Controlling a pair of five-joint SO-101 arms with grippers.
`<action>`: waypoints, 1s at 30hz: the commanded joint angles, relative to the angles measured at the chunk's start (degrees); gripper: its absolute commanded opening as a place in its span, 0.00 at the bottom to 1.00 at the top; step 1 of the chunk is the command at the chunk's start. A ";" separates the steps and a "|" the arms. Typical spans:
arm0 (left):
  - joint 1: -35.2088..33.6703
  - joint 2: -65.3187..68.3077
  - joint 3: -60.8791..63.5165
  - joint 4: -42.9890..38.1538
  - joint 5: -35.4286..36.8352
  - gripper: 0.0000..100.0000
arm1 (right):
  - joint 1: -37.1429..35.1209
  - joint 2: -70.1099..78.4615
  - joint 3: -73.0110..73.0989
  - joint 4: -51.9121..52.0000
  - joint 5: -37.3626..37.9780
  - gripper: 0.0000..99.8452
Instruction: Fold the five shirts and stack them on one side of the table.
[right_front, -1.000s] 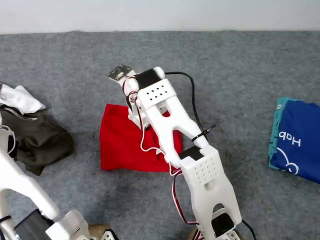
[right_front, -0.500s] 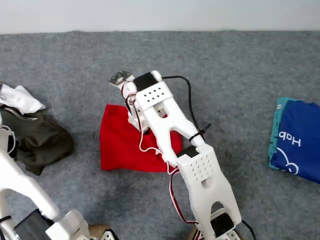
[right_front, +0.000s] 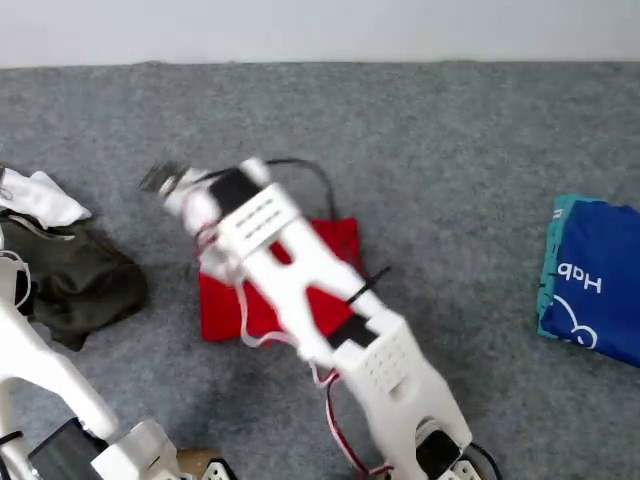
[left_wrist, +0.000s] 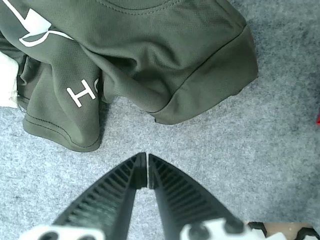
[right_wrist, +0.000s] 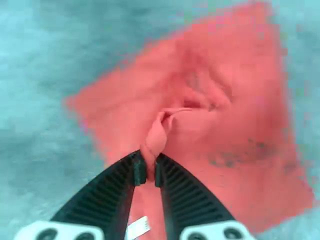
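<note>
Your right end effector (right_wrist: 146, 172) was clamped on a raised fold, seemingly mid-cloth, of the soft, light red shirt (right_wrist: 235, 130), which would drape limply.

No pattern on the red shirt (right_wrist: 240, 150) pinched in the right gripper (right_wrist: 148, 172) with black ribbed fingers (right_wrist: 117, 192). White lettering on the dark olive shirt (left_wrist: 150, 55) ahead of the left gripper (left_wrist: 147, 172). Far from both, white print on the blue shirt (right_front: 600, 280), teal edge (right_front: 547, 290) beneath. Speckled grey over the table (right_front: 450, 150).
</note>
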 joint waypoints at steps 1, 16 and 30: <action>0.35 -2.73 -0.31 -0.97 0.53 0.02 | -5.58 -5.67 3.08 2.24 0.18 0.01; 0.44 -2.73 -0.22 -0.97 0.53 0.02 | -2.51 -10.77 3.78 2.24 -1.14 0.22; 0.44 -2.73 -0.40 -0.97 3.96 0.02 | 19.38 -15.43 9.23 2.24 -1.23 0.01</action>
